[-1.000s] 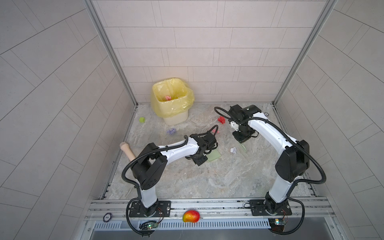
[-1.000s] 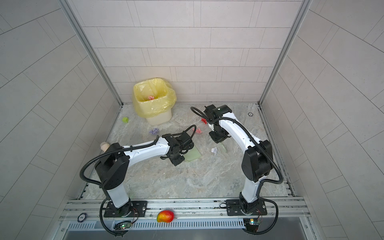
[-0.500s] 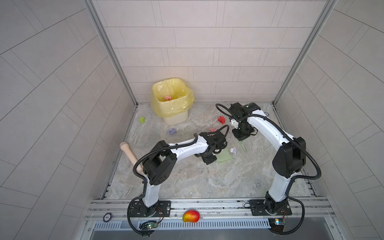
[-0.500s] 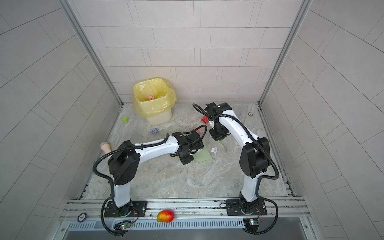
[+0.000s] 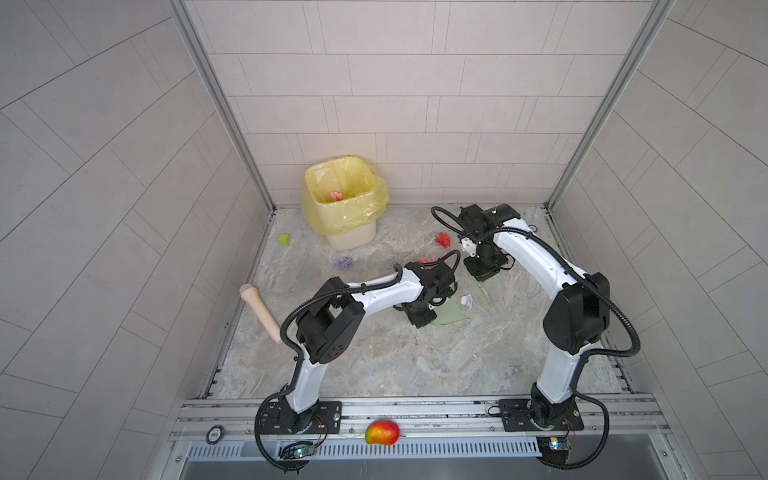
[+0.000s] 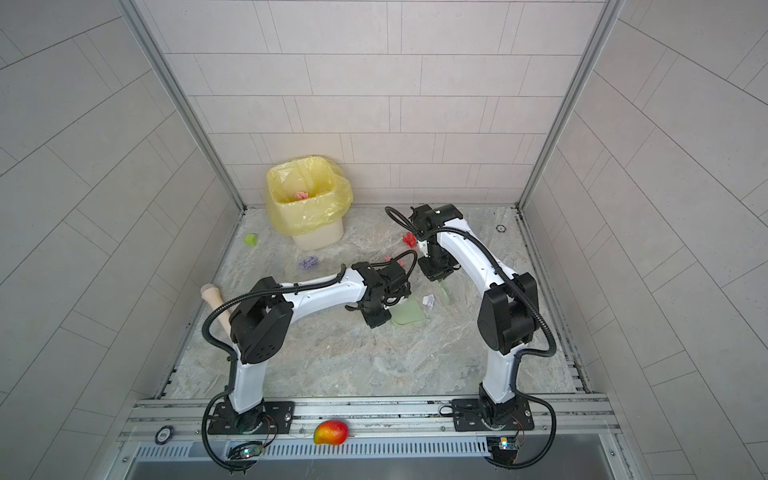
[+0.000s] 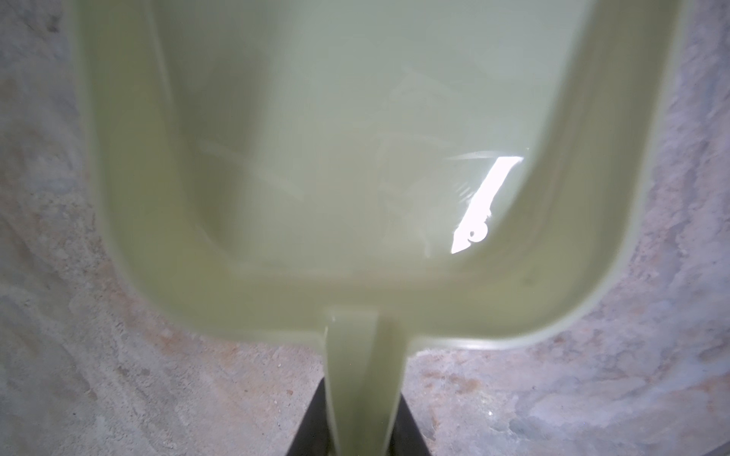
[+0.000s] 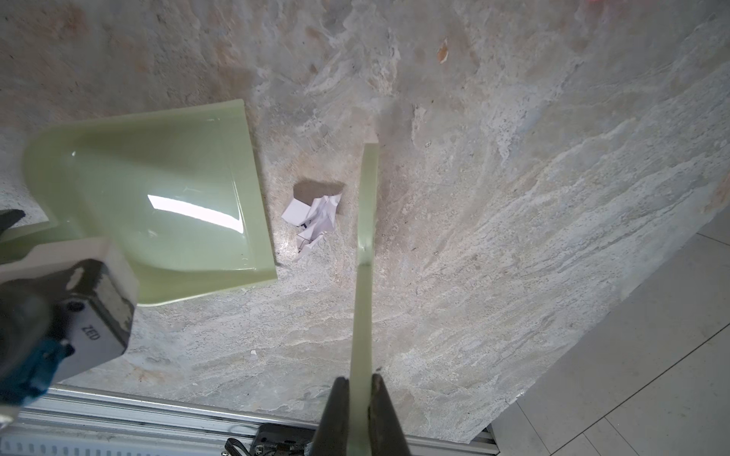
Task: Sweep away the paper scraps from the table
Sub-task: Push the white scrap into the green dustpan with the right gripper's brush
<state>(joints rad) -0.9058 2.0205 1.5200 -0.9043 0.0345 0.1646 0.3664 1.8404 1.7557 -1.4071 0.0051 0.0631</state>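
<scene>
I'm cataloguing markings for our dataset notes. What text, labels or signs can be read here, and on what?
"ZED": on the grey camera housing, right wrist view.
Round badge on the front rail: lettering too small to read.
White paper scrap: dark printed marks, illegible.

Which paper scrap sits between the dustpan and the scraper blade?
The white crumpled paper scrap, in the gap between the pale green plastic dustpan and thin green scraper blade. The red wad, pink wad and lavender wad lie farther back, outside that gap.
</scene>
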